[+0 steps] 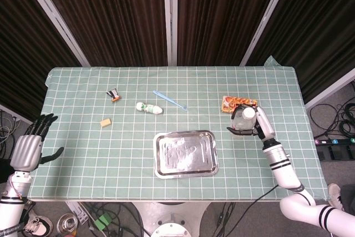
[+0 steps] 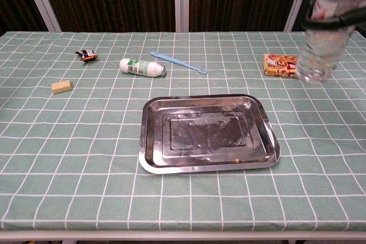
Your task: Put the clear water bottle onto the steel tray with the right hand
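Carrying: the right hand (image 1: 256, 125) holds the clear water bottle (image 2: 322, 38) lifted off the table, fingers wrapped round its upper body; the bottle hangs roughly upright with a slight tilt, its base in the air.
Bottle's place: in the hand's grasp, above the cloth beside the orange snack box (image 2: 283, 64); in the chest view its base overlaps that box, but it looks clear of it.
Steel tray (image 1: 186, 153): lying flat, well apart from the hand, toward the robot's left and a little nearer its body; nothing rests on it.
Left hand (image 1: 26, 150): off the left table edge, fingers spread, holding nothing.
Step in hand: judged to be the carry across to the tray.
Doing it well: keep the base above the tray's raised rim while crossing; bring the bottle upright before lowering; aim for the flat middle of the tray, not the sloped border, where a tall bottle could tip.
Release: let the base sit fully on the steel before the fingers ease off, then draw the hand away sideways so no finger drags the bottle.
Bystanders: white tube (image 1: 150, 107), blue toothbrush (image 1: 169, 100) and tan block (image 1: 106, 122) lie farther back on the table than the tray, out of the likely path.
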You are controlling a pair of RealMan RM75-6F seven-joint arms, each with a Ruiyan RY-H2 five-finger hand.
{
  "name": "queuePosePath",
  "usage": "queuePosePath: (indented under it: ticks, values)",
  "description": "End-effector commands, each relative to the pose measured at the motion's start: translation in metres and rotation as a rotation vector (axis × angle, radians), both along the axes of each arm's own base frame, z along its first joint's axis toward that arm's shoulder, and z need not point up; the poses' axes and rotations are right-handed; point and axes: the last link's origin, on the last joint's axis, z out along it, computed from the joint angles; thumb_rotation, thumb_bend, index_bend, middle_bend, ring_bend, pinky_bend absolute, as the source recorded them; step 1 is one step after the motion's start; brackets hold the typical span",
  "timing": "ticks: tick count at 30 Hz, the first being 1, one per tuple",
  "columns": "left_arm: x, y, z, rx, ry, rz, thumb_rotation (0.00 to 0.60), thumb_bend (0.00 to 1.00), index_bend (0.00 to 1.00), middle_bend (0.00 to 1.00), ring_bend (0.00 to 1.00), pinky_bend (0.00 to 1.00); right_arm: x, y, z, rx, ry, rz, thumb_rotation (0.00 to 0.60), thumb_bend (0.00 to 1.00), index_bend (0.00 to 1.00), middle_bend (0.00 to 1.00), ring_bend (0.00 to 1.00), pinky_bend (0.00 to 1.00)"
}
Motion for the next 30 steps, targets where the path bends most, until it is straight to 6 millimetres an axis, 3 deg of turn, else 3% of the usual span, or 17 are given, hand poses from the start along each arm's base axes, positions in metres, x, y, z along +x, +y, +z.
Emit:
queuePosePath:
  ticks: [1,5,7,9,15,22,24,28,30]
  values:
    - [-0.001,0.000,0.000,0.000,-0.003,0.004,0.600,0.26,0.16,0.18,0.09,0.19,0.037,0.012,0.028,-0.091,-0.074,0.096,0.600,0.09,0.70,0.58,0.40,0.46]
    - [-0.006,-0.004,-0.001,-0.009,-0.001,0.019,0.600,0.26,0.16,0.18,0.09,0.19,-0.039,0.019,-0.017,0.075,0.009,-0.166,0.600,0.10,0.70,0.58,0.40,0.46]
    - [-0.008,-0.006,-0.001,-0.012,-0.001,0.024,0.600,0.26,0.16,0.18,0.09,0.19,-0.067,0.024,-0.043,0.150,0.058,-0.250,0.600,0.10,0.70,0.58,0.40,0.46]
    - [-0.008,-0.007,-0.001,-0.011,0.000,0.024,0.600,0.26,0.16,0.18,0.09,0.19,-0.064,0.025,-0.053,0.177,0.058,-0.231,0.600,0.10,0.70,0.58,0.40,0.46]
    - [-0.004,-0.005,-0.001,-0.003,-0.007,0.012,0.600,0.26,0.16,0.18,0.09,0.19,-0.013,0.015,-0.026,0.036,0.015,-0.044,0.600,0.10,0.70,0.58,0.40,0.46]
    - [-0.004,-0.009,0.001,-0.001,0.001,0.020,0.600,0.26,0.16,0.18,0.09,0.19,0.058,-0.005,-0.074,0.176,-0.046,0.040,0.600,0.10,0.70,0.58,0.40,0.46]
    - [-0.004,-0.009,0.002,0.000,0.002,0.021,0.600,0.26,0.16,0.18,0.09,0.19,0.058,-0.002,-0.066,0.144,-0.018,0.059,0.600,0.10,0.70,0.58,0.40,0.46]
    - [-0.006,-0.007,0.001,0.002,-0.011,0.025,0.600,0.26,0.16,0.18,0.09,0.19,0.009,0.010,-0.015,0.001,0.038,-0.013,0.600,0.10,0.70,0.58,0.40,0.46]
    - [-0.007,-0.007,0.000,-0.006,-0.012,0.024,0.600,0.26,0.16,0.18,0.09,0.19,-0.010,0.016,0.000,-0.033,0.042,-0.061,0.600,0.10,0.70,0.58,0.40,0.46]
